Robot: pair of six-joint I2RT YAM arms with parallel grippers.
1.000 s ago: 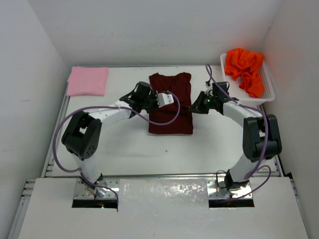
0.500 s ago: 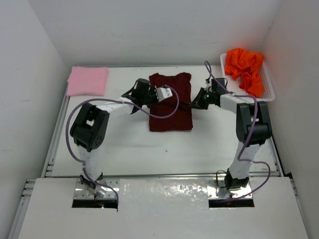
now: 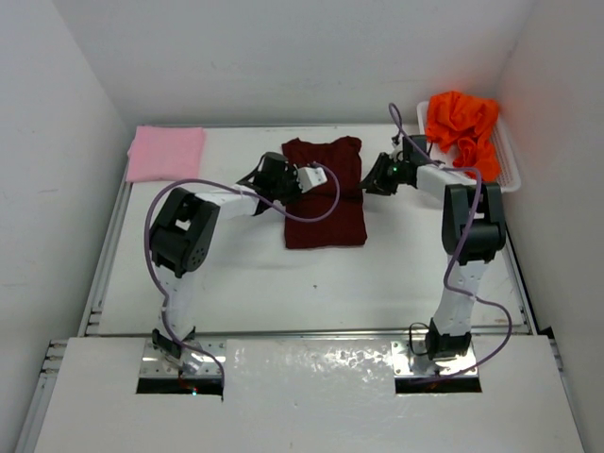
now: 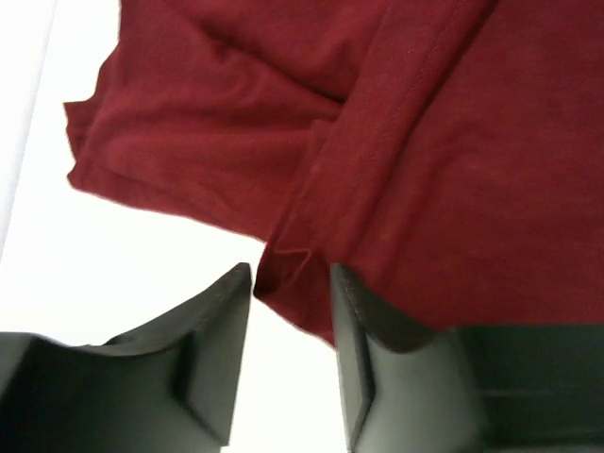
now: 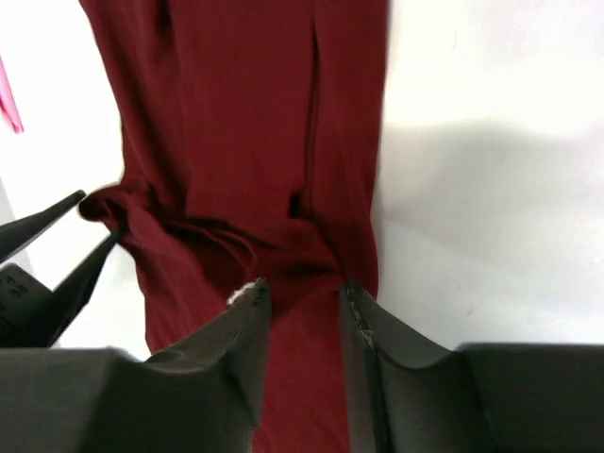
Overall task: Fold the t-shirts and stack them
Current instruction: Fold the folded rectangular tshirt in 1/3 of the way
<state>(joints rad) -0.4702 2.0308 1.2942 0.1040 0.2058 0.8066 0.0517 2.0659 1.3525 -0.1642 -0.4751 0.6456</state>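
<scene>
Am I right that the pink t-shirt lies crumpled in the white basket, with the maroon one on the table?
Not quite: the top view shows the orange t-shirt crumpled in the white basket; the maroon t-shirt is on the table.

Maroon tee (image 3: 324,193) folded flat mid-worktop (image 3: 236,274), pink tee (image 3: 166,153) folded far-left, orange tee (image 3: 461,127) crumpled in the basket (image 3: 511,168).

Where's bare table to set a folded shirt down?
Free: wide near strip of table between maroon t-shirt and the arm bases; also the left side nearer than the pink t-shirt. Crowded: left hand and right hand at the maroon t-shirt's edges; basket holds orange t-shirt.
</scene>
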